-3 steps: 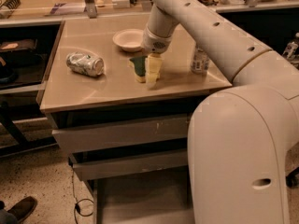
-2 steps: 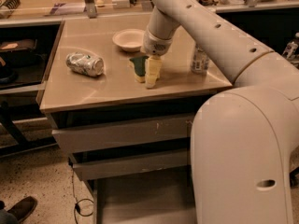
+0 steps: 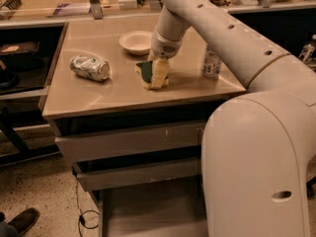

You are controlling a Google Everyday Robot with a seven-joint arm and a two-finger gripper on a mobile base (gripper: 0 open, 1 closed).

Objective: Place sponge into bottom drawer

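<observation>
The sponge point(image 3: 146, 72), dark green on pale yellow foam, sits on the tan cabinet top point(image 3: 118, 90) near its middle. My gripper point(image 3: 159, 75) reaches down from the arm onto the sponge's right side, its pale fingers against the foam. The bottom drawer point(image 3: 148, 211) is pulled out below the two grey-fronted drawers, showing a flat grey floor; my robot body hides its right part.
A crushed silver can point(image 3: 90, 67) lies left of the sponge. A white bowl point(image 3: 136, 41) stands behind it. A white can point(image 3: 212, 63) stands at the right. A shoe point(image 3: 22, 220) is on the floor at the lower left.
</observation>
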